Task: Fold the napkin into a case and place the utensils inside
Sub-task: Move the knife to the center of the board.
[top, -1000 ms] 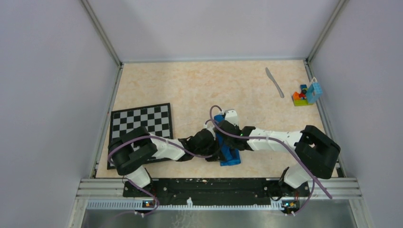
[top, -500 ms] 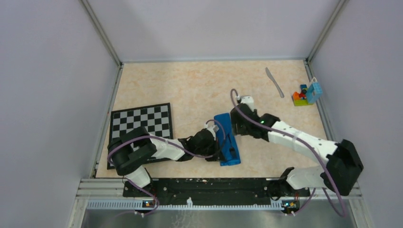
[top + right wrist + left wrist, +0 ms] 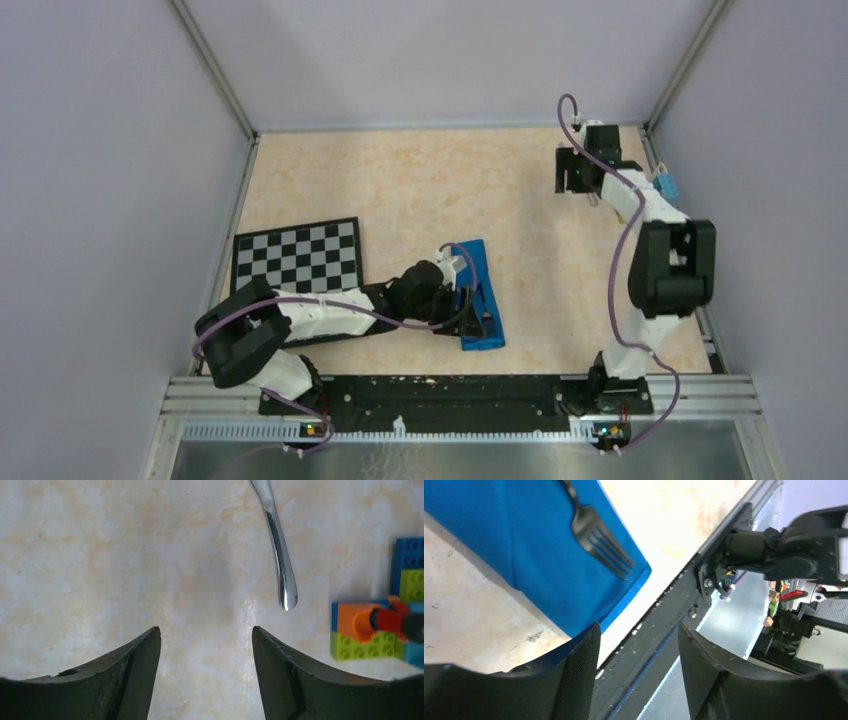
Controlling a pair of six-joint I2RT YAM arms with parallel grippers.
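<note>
The napkin (image 3: 478, 295) lies folded as a narrow blue case near the table's front middle. A thin black fork (image 3: 599, 535) rests on top of the napkin (image 3: 524, 545), tines toward the near edge. My left gripper (image 3: 458, 322) sits low at the case's near left side. In the left wrist view the left gripper (image 3: 639, 630) is open and empty, beyond the cloth's corner. My right gripper (image 3: 585, 172) hovers at the far right. In the right wrist view the right gripper (image 3: 206, 630) is open, with the silver knife (image 3: 277, 545) just ahead and slightly right.
A black-and-white chessboard (image 3: 298, 255) lies left of the case, under the left arm. Colourful toy blocks (image 3: 380, 630) sit right of the knife's handle, close to the right wall. The black front rail (image 3: 684, 600) runs just past the napkin's near corner.
The right arm has left the napkin and swung to the far right corner over the knife, its open jaws now closing. The left gripper has opened beside the case and shifted slightly.
</note>
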